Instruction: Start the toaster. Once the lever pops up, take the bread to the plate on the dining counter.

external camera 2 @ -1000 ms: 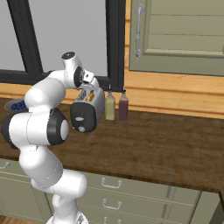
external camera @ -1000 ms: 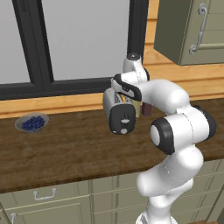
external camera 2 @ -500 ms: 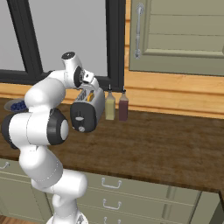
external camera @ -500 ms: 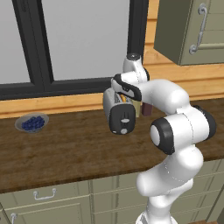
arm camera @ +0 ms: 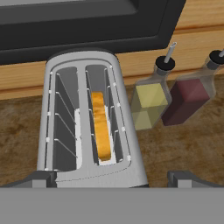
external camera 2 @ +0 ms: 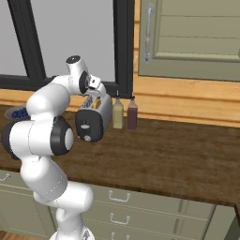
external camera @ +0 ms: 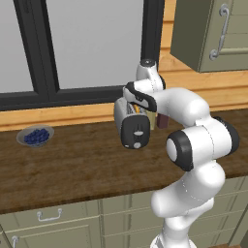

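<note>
The bread [arm camera: 101, 127] is seen standing on edge in the right-hand slot of the toaster [arm camera: 87, 118], which sits on the counter [external camera: 72, 164] just beside two bottles [arm camera: 173, 98]. The fingers [arm camera: 107, 179] are spread fully wide above the slots and nothing is held. The slice is judged light, stiff and crumbly — it would best be pinched gently across its flat faces, at the exposed top edge.

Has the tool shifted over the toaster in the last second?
No. The tool hangs open above the toaster, placed the same against the window frame as before.
</note>
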